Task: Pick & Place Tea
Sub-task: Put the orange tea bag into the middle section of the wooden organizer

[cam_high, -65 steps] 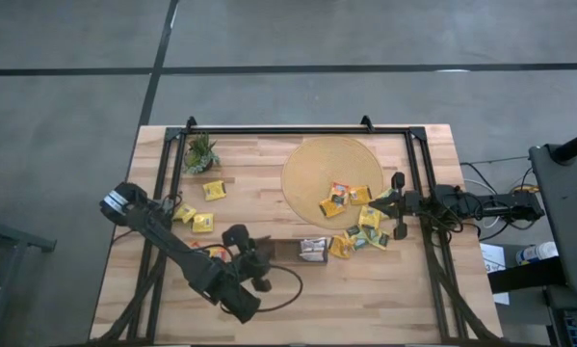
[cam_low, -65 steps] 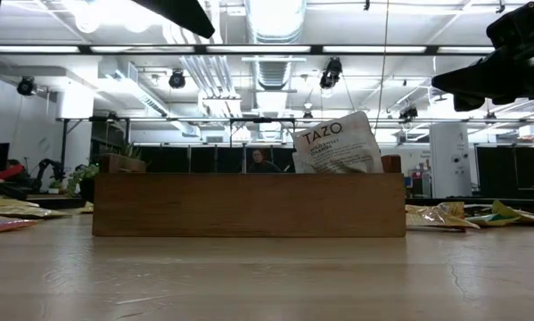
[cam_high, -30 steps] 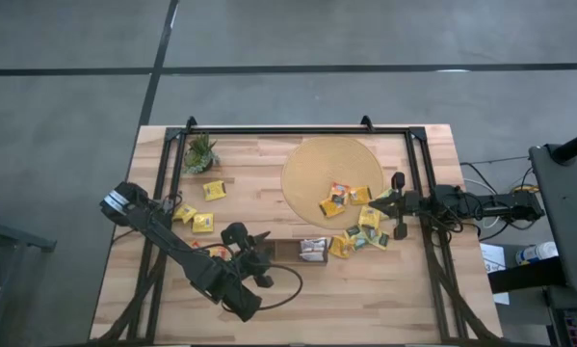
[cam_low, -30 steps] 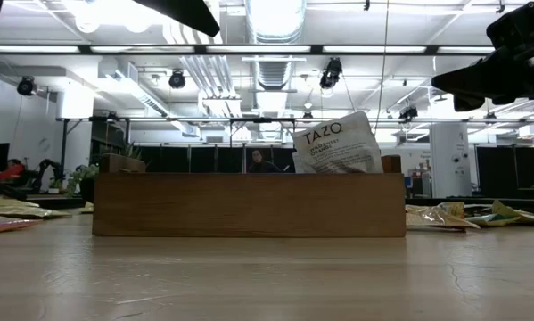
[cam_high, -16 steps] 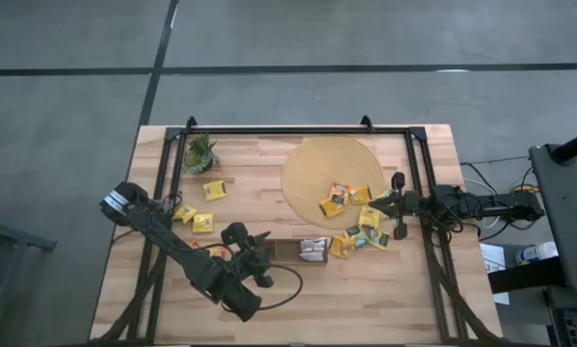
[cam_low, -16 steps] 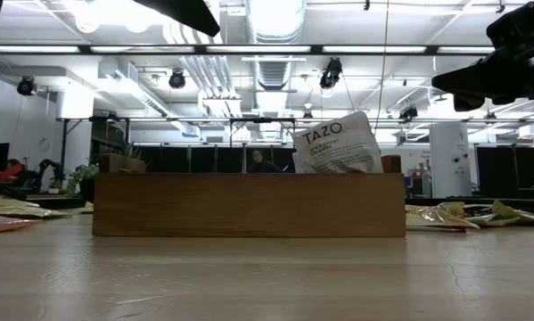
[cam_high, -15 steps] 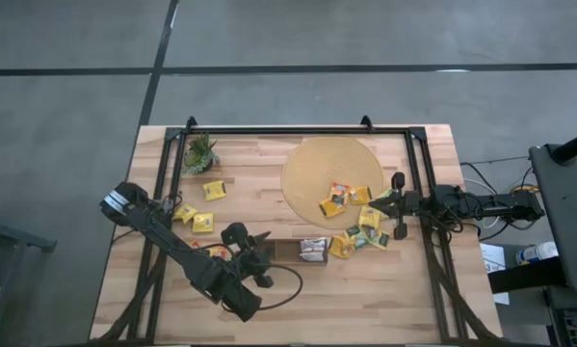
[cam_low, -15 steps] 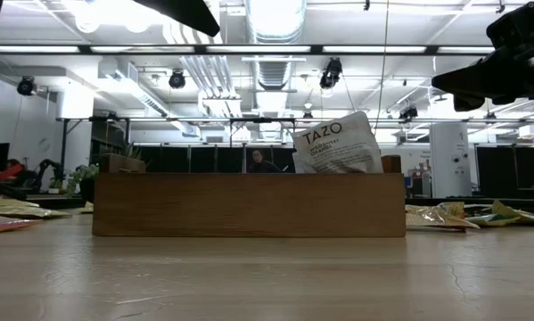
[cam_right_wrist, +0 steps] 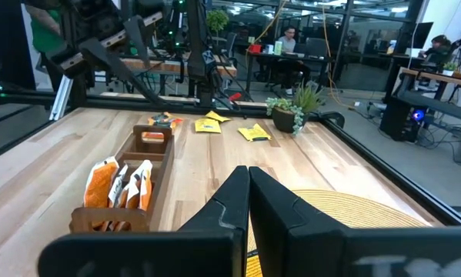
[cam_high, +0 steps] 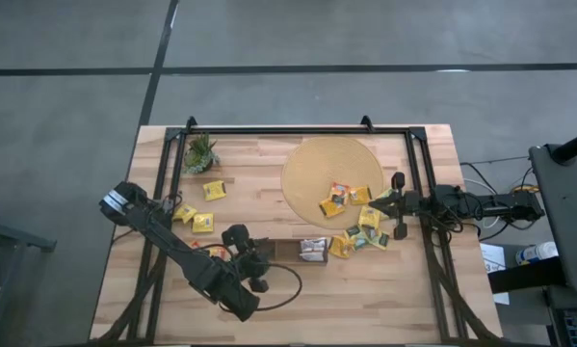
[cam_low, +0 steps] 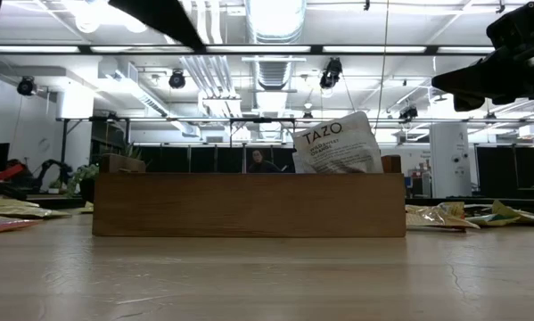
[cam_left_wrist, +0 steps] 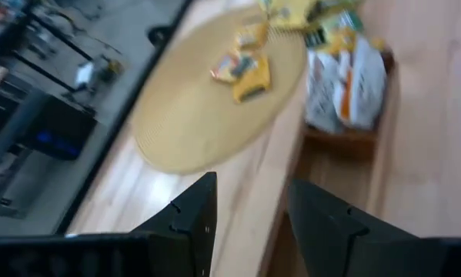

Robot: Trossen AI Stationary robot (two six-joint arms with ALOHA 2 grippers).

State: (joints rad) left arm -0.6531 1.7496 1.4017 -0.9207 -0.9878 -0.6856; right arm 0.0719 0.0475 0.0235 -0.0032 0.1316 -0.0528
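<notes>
The tea sachets (cam_high: 357,229) lay scattered: three on the round woven mat (cam_high: 332,172), a cluster just off the mat's near-right edge, three yellow ones (cam_high: 202,206) on bare wood by the left arm, and a few standing upright in one end of the wooden tray (cam_high: 290,252).

Only the low view let any writing be read: a white sachet (cam_low: 336,145) rising above the tray's long side (cam_low: 249,204) carried the word "TAZO", with smaller lines beneath too fine to make out. The right wrist view showed what the overhead did not, an orange and several white-and-orange sachets (cam_right_wrist: 120,184) packed in the tray's near compartment, plus people at desks in the room behind. The left wrist view showed the same packed compartment (cam_left_wrist: 344,83) from the other side, blurred.

The left gripper (cam_high: 259,256) hung over the tray's left end, its arm stretched diagonally across the table's front-left; its fingers (cam_left_wrist: 190,218) stood apart with nothing between them. The right gripper (cam_high: 384,204) reached in level from the right edge, by the sachet cluster, fingers (cam_right_wrist: 235,201) pressed together and empty.

A small green plant (cam_high: 200,153) stood at the far-left corner.
</notes>
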